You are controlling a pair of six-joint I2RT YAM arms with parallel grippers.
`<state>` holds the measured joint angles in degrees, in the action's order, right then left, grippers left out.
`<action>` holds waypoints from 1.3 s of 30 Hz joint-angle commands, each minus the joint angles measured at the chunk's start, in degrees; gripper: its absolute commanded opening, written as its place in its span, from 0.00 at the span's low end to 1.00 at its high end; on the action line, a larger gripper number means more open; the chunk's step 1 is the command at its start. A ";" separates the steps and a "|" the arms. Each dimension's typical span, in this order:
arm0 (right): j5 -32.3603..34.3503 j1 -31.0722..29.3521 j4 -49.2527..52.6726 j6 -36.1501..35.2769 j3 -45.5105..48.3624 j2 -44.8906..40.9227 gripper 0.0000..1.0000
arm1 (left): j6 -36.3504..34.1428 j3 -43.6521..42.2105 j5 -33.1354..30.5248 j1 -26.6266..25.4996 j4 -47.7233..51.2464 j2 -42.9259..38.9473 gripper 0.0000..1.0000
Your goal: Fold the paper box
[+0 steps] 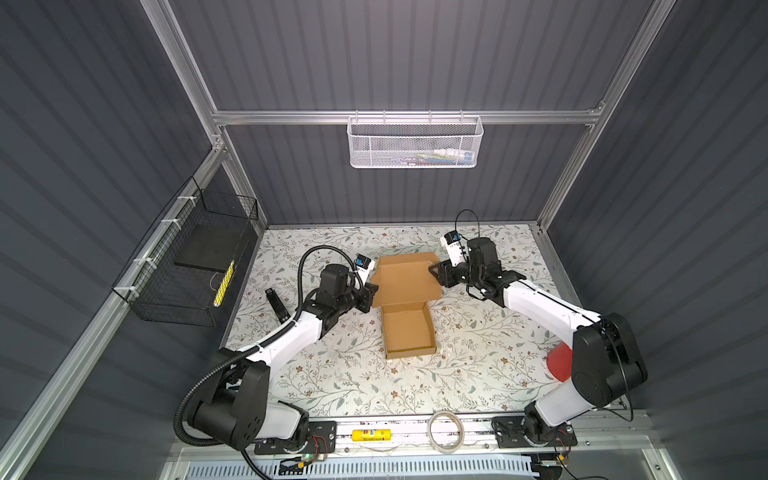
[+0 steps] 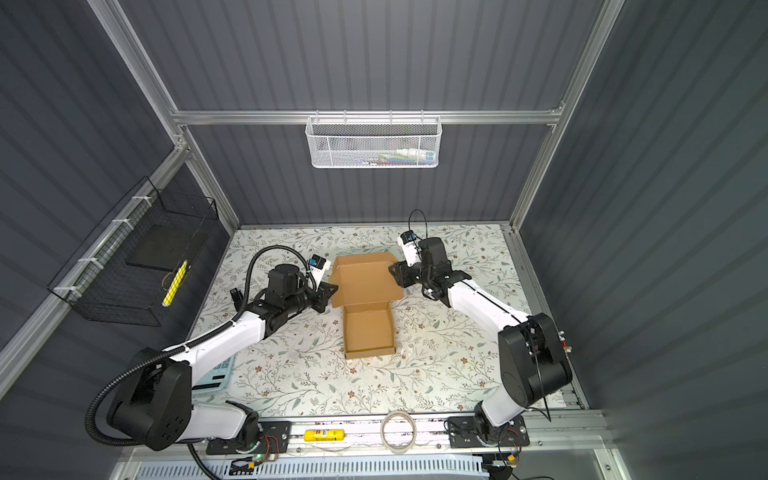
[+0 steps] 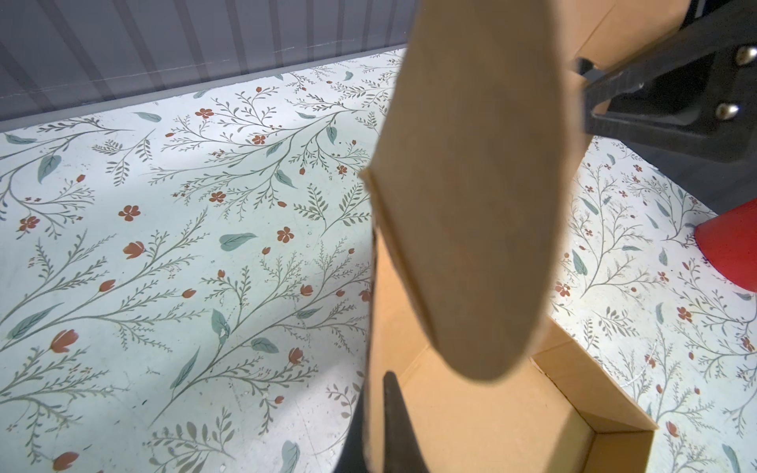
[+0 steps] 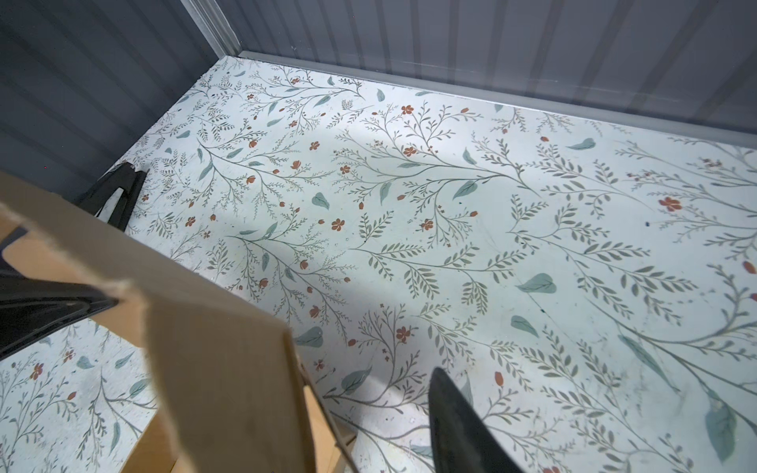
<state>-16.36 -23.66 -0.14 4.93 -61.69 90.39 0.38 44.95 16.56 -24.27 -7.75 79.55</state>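
The paper box (image 1: 409, 332) (image 2: 368, 330) is brown cardboard, and its shallow tray sits mid-table in both top views. Its lid panel (image 1: 405, 278) stands tilted up behind the tray. My left gripper (image 1: 371, 292) (image 3: 375, 409) is shut on the lid's left edge, with cardboard pinched between the two dark fingers (image 3: 393, 413). My right gripper (image 1: 436, 271) (image 4: 377, 376) is open at the lid's right flap (image 4: 225, 368). One of its fingers (image 4: 450, 417) stands apart from that flap, and the other is hidden behind the cardboard.
A red cup (image 1: 559, 361) (image 3: 733, 254) stands at the right edge beside the right arm. A black device (image 1: 276, 303) lies left of the left arm. A tape roll (image 1: 446, 430) and a yellow item (image 1: 372, 435) lie on the front rail. A wire basket (image 1: 187, 266) hangs on the left wall.
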 commanded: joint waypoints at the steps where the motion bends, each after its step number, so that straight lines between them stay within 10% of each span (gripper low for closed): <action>1: -2.20 0.01 0.80 1.33 -0.62 -0.38 0.48 | 1.00 0.32 0.06 0.37 -2.55 0.61 0.00; 39: 1.04 -2.20 5.19 0.87 -2.82 -0.22 0.22 | 2.34 1.19 1.90 0.37 -2.97 2.20 0.00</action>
<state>-16.95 -25.58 4.69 5.91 -63.02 89.27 2.13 44.95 16.82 -24.27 -9.91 81.21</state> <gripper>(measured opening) 0.226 0.055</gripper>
